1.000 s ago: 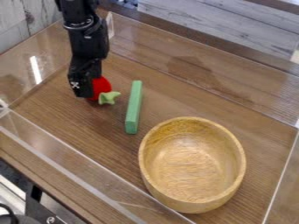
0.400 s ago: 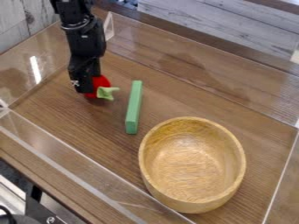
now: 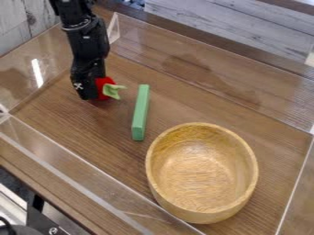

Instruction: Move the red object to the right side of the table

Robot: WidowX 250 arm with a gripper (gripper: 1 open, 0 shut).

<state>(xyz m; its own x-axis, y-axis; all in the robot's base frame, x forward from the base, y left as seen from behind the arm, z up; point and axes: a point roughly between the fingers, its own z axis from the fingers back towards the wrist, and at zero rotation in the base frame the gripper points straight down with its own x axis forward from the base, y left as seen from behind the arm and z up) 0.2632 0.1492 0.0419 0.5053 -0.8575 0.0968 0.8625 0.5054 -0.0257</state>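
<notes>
Red object (image 3: 109,89): left part of the table (image 3: 208,83), mostly hidden behind the gripper; green stem showing
Gripper (image 3: 90,91): spread wide, low around it; should centre before pinching
Green stick (image 3: 141,111): just right; avoid nudging
Wooden bowl (image 3: 203,172): near right

the table (image 3: 221,83) carries the red object (image 3: 108,89), green stick (image 3: 141,111) and wooden bowl (image 3: 203,171).

One red object (image 3: 109,89), one green stick (image 3: 140,112), one wooden bowl (image 3: 203,172).
</notes>
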